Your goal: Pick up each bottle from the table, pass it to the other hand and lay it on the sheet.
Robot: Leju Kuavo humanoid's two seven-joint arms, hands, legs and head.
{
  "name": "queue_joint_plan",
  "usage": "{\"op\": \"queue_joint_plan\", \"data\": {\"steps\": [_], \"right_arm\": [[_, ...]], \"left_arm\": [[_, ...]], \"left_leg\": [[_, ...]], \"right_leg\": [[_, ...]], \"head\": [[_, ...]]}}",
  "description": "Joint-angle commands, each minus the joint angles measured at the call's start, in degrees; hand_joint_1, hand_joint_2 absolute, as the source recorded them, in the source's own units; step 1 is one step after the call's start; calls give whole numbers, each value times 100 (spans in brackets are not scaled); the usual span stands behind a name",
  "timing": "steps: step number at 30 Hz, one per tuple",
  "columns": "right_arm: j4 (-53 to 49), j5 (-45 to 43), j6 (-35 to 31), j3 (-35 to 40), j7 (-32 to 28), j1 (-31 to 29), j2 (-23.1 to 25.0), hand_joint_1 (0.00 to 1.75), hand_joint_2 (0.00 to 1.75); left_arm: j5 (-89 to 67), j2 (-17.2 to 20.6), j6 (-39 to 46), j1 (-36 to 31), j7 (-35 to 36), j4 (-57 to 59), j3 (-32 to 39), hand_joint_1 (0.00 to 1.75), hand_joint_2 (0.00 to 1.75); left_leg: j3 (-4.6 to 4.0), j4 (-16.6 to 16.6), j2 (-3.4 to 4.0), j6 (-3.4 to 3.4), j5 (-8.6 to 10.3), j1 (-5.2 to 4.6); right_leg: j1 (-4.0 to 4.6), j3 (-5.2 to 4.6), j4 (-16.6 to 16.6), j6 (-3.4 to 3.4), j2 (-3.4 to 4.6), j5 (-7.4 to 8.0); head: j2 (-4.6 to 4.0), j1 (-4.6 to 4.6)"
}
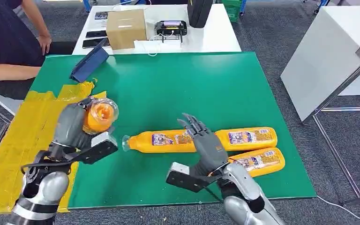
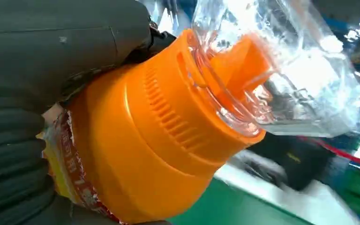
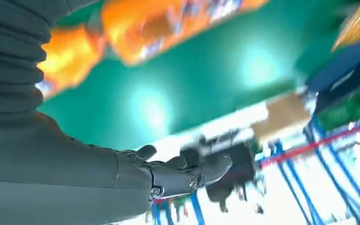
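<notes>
left hand (image 1: 71,127) grips orange bottle (image 1: 99,115), cap toward camera, above yellow sheet (image 1: 23,140) edge | right hand (image 1: 205,140) empty, fingers spread, over 3 bottles (image 1: 159,139) lying on green mat (image 1: 178,89) | labels unreadable

I count four orange bottles: one in my left hand (image 1: 71,127), three lying on the green mat (image 1: 168,93); possibly more hide behind my right hand (image 1: 205,143).

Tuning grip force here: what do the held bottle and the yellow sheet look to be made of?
Held bottle: likely smooth, slightly glossy orange plastic with a clear plastic cap, ridged neck, printed label. Left hand grips it. Yellow sheet: probably taped plastic film, wrinkled and creased.
</notes>
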Motion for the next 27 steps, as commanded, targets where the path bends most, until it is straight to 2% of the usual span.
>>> {"op": "queue_joint_plan", "data": {"steps": [1, 2, 7, 9, 15, 19, 22, 27], "right_arm": [[692, -202, 498, -1060, -237, -345, -364, 0, 0], [841, -271, 666, -1063, -239, -424, -407, 0, 175], [1001, -322, 736, -1086, -254, -499, -412, 0, 175], [1331, -608, 1089, -960, -250, -774, -467, 0, 175], [2869, -668, 1353, -468, -559, -1885, -189, 0, 175], [2987, -657, 1345, -394, -571, -1963, -125, 0, 175], [3222, -545, 1385, -56, -630, -2192, -120, 0, 175], [3669, -502, 1357, 275, -618, -2556, 230, 0, 175]], "left_arm": [[-1070, 606, 9, -652, 83, 1220, 93, 175, 175], [-1311, 726, -184, -738, 140, 1390, -57, 175, 175], [-1363, 754, -239, -827, 157, 1593, -123, 175, 175], [-1600, 886, -635, -1113, 245, 2024, -448, 175, 175], [-1602, 644, -1336, -2088, 213, 4096, -1276, 175, 175], [-1551, 631, -1323, -2121, 190, 4247, -1323, 175, 175], [-1186, 634, -1743, -2262, -56, 4504, -1478, 175, 175], [-884, 572, -1973, -2527, -228, 5035, -1817, 175, 175]], "left_leg": [[15, -4, -8, -4, -1, 3], [21, -4, -12, -6, -4, 6], [9, 0, -8, -5, -1, 4], [12, 2, -11, -7, -3, 7], [13, 0, -11, -6, 7, 5], [9, -1, -3, -2, 16, 4], [12, 4, -3, -6, 11, 9], [5, 6, 4, -6, 13, 5]], "right_leg": [[1, 17, -5, -6, 15, -1], [3, 25, -7, -9, 19, -3], [2, 11, -3, -7, 13, -1], [4, 16, -3, -9, 16, -3], [3, 15, -2, -9, 16, 7], [2, 11, -3, 0, 16, 11], [6, 14, 0, -17, 25, 16], [4, 5, 5, -16, 29, 18]], "head": [[0, 0], [0, 0], [0, 0], [0, 2], [0, 0], [0, 2], [0, 0], [0, 0]]}}
